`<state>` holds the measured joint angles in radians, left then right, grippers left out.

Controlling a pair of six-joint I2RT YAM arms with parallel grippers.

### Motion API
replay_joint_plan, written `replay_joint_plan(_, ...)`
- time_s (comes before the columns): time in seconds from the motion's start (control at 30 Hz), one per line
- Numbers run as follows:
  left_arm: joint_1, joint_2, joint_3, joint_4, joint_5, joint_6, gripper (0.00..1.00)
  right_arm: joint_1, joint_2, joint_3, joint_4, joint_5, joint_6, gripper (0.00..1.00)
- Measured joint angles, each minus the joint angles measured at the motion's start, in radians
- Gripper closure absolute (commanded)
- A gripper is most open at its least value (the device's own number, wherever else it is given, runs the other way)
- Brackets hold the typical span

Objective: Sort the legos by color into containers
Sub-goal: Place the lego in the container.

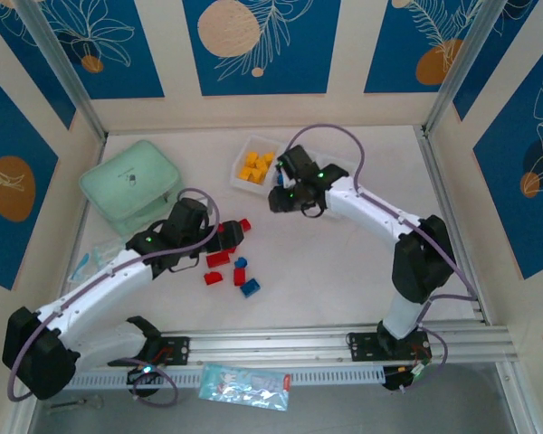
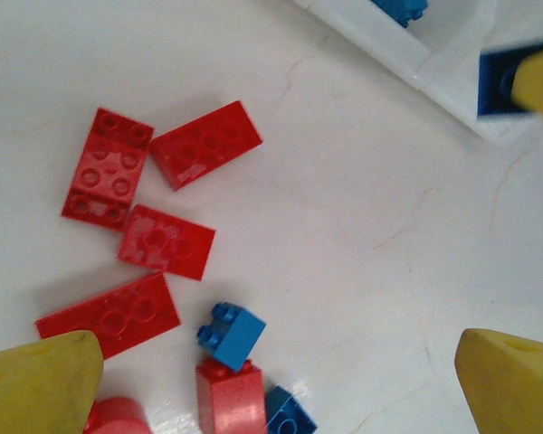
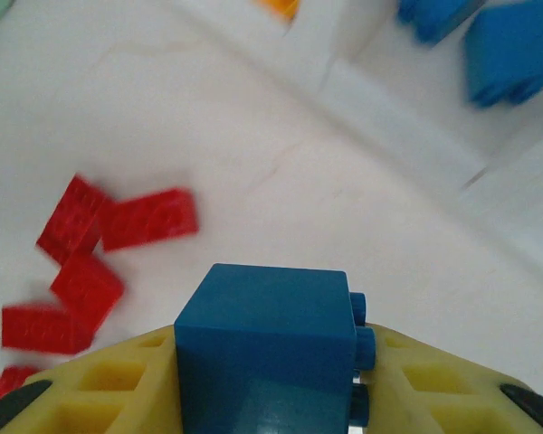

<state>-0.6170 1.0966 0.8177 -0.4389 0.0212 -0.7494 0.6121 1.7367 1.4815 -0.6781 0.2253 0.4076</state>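
Beside tray point(image 3: 389, 101), right claw point(image 1: 282, 201) pinching blue lego point(image 3: 267, 344), left claw point(image 2: 276, 371) spread over red legos point(image 2: 204, 145), packet point(image 1: 244, 386) print illegible.

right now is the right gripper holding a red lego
No, the right gripper is closed on a blue lego, with the red ones lying on the table.

The right claw point(image 3: 267, 362) has yellow fingers point(image 3: 100, 389) around a deep blue brick point(image 3: 262, 334). Left of it, red bricks point(image 3: 149, 217) lie on the white, faintly veined table point(image 3: 281, 181). Ahead-right are blue bricks point(image 3: 511, 50) in a translucent white tray point(image 3: 407, 99). Just beyond this claw are orange bricks point(image 1: 255, 165). Between the left claw's yellow tips sits a lighter blue brick point(image 2: 231, 333). Beyond that claw stands a mint-green case point(image 1: 131, 185). The walls point(image 1: 299, 54) are blue with cream leaves and peach discs.
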Motion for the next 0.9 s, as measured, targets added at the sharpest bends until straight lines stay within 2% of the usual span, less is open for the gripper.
replay_joint_plan(0.23,0.0,0.136,0.106,0.057,0.018,0.041,0.01,-0.109,0.216,0.241,-0.002,0.027,-0.071,0.56)
replay_joint_plan(0.43,0.001,0.212,0.164,0.092,0.038,0.052,0.01,-0.159,0.399,0.409,-0.029,0.049,-0.125,0.55)
replay_joint_plan(0.63,0.006,0.269,0.203,0.103,0.058,0.052,0.01,-0.175,0.553,0.614,-0.091,0.067,-0.165,0.44)
replay_joint_plan(0.7,0.006,0.272,0.207,0.107,0.059,0.052,0.01,-0.176,0.566,0.639,-0.104,0.068,-0.172,0.4)
replay_joint_plan(0.9,0.014,0.272,0.208,0.109,0.066,0.052,0.01,-0.16,0.542,0.624,-0.124,0.076,-0.18,0.37)
